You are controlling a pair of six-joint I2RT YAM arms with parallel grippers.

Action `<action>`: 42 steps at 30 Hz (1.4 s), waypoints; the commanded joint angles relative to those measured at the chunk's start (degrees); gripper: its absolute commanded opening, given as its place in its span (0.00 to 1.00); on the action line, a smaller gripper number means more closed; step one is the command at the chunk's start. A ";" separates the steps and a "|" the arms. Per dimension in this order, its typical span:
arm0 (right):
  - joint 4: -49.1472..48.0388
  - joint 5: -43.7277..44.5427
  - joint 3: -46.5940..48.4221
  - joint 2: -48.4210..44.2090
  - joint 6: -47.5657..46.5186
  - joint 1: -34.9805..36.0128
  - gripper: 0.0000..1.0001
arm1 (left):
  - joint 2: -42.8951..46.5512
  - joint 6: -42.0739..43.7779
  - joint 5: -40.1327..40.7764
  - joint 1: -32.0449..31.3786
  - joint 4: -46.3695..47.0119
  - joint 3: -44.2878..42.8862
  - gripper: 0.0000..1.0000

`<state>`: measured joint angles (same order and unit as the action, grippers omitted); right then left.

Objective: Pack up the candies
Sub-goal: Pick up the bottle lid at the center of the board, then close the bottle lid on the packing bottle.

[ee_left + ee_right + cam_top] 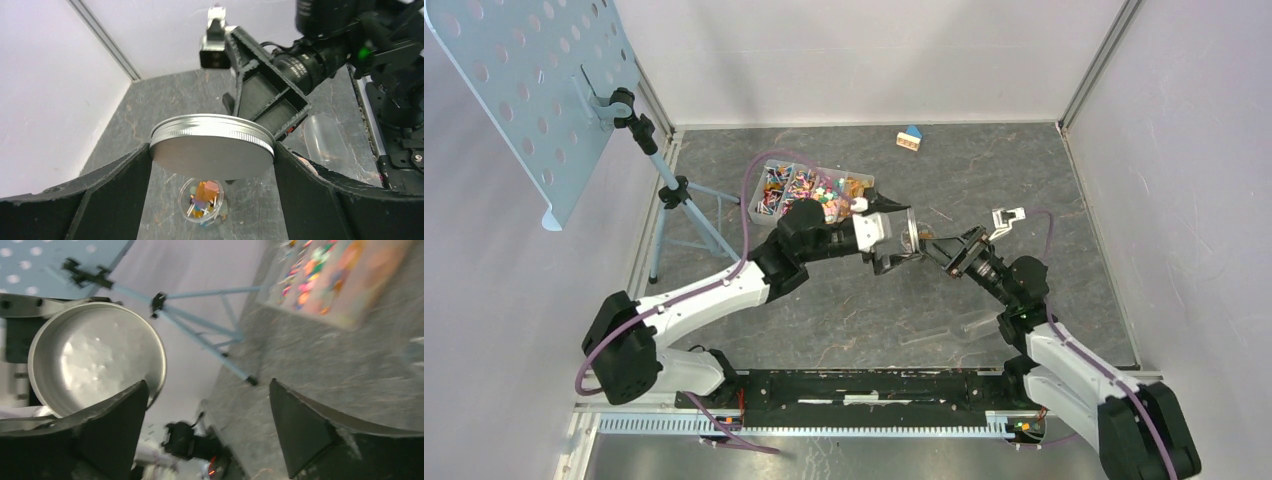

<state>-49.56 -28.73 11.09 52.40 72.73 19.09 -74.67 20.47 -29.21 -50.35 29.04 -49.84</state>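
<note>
Candies (807, 187), too many to count, fill one tray (765, 176) on the far part of the counter (1024, 170). A few more lie in one small clear jar (186, 202) below the left end effector (211, 154), which clamps one round metal lid (212, 162). The right end effector (207, 385) is spread wide and empty near the lid. One blue-roofed toy house (910, 139) stands well apart.

No readable text or labels, though views blur.
</note>
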 commanded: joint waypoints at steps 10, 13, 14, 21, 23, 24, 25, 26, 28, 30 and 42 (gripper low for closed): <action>45.47 26.51 11.24 -19.36 -32.23 0.24 0.98 | -15.05 -9.72 20.69 0.27 -45.68 -31.72 0.67; 50.14 30.97 13.21 -22.65 -35.90 0.22 0.98 | -22.06 -12.30 24.73 0.25 -56.51 -41.82 0.67; 51.64 32.58 13.77 -23.93 -36.93 0.20 0.98 | -24.19 -13.14 25.20 0.26 -59.39 -44.58 0.67; 56.36 37.08 16.75 -30.07 -41.86 0.27 0.98 | -35.74 -19.23 25.00 0.16 -69.32 -57.73 0.67; 57.69 37.87 17.81 -31.20 -42.92 0.20 0.98 | -38.51 -21.13 25.92 0.13 -71.13 -60.54 0.67; 58.10 38.19 18.36 -31.59 -43.66 0.24 0.98 | -39.70 -21.98 26.45 0.10 -72.01 -61.68 0.67; 58.62 38.43 18.79 -32.20 -44.37 0.18 0.98 | -41.20 -22.49 27.02 -0.05 -73.16 -63.13 0.67; 58.98 38.73 19.11 -32.70 -44.97 0.22 0.98 | -42.82 -23.02 27.33 -0.15 -74.38 -64.64 0.67; 59.42 39.01 19.70 -33.40 -46.12 0.24 0.98 | -45.52 -24.16 27.57 -0.27 -76.18 -67.14 0.67; 59.76 38.96 20.25 -33.88 -46.89 0.20 0.98 | -47.52 -24.98 27.41 -0.61 -76.55 -68.46 0.67; 59.71 36.03 20.02 -33.84 -46.59 0.24 0.98 | -55.90 -27.53 30.71 -0.80 -76.97 -74.44 0.69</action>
<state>11.44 8.45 29.78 18.74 26.65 19.14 -128.90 -3.92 -0.03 -51.13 -47.62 -120.44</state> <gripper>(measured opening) 0.979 0.904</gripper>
